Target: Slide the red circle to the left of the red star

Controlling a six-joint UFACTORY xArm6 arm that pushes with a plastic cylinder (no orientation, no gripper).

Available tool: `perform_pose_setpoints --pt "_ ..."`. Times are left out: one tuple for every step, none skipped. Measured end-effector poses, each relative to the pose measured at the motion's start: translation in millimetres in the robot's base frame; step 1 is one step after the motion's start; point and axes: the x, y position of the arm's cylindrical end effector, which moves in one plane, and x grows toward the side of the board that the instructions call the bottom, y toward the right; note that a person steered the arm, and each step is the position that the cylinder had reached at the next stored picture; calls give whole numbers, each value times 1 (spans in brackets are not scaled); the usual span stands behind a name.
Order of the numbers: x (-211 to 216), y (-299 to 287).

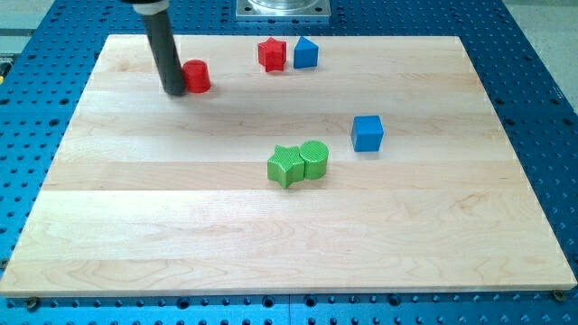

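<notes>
In the frame's upper left, my tip (173, 91) touches the red circle (196, 77), left of the red star (271, 54); the tool is a bare rod holding nothing.

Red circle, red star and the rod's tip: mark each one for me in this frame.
red circle (197, 76), camera view, on its front face.
red star (271, 54), camera view, on its middle.
my tip (173, 91), camera view, at the rod's very end, touching the red circle's left side.
</notes>
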Motion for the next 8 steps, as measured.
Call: perform_pose_setpoints --pt "18 -5" --pt "46 -41" --pt "38 -16" --pt "7 26" --pt "-23 59" --pt "-28 66" --pt "-30 66" --pt "7 70"
